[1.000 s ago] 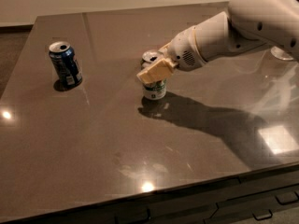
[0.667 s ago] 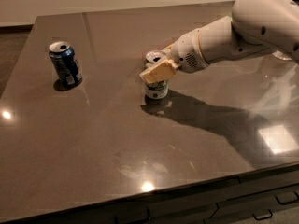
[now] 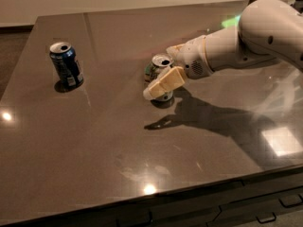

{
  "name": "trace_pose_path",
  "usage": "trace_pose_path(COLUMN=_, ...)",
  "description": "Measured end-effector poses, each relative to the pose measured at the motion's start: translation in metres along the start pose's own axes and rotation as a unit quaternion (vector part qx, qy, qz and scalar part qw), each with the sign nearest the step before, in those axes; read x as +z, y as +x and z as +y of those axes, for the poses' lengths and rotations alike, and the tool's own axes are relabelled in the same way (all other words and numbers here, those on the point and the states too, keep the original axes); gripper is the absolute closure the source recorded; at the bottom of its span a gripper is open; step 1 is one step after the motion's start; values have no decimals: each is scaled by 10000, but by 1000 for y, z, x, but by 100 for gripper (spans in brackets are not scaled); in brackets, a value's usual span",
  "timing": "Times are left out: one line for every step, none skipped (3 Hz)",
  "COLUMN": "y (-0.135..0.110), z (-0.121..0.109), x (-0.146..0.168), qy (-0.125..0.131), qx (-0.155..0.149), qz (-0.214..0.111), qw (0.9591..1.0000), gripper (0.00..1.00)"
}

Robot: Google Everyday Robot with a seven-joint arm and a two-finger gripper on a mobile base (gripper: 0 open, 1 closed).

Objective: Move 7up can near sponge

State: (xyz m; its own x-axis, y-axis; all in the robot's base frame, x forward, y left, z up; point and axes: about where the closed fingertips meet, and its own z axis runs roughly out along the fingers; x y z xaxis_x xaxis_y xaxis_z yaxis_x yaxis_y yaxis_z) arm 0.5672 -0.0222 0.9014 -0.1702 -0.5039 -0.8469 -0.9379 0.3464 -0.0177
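The 7up can [image 3: 161, 61], silver-topped with a white and green body, stands near the middle of the dark table [image 3: 94, 141]. My gripper [image 3: 151, 82] reaches in from the right and is open around the can. One tan finger [image 3: 165, 82] crosses the can's front side; the other is behind it. The can looks at or just above the table surface. The sponge is not plainly in view. A small bright green patch [image 3: 232, 21] shows just above my arm at the far right, and I cannot tell what it is.
A dark blue can [image 3: 66, 65] stands upright at the table's left. My white arm [image 3: 255, 37] spans the right side above the table. The table's front edge [image 3: 156, 197] runs along the bottom, with drawers below it.
The gripper and the 7up can have shifted a little to the right together. The blue can has not moved.
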Motion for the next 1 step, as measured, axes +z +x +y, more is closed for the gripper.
trace_pose_path(y=0, z=0, x=0, qy=-1, qx=0, qz=0, qw=10000, gripper=0)
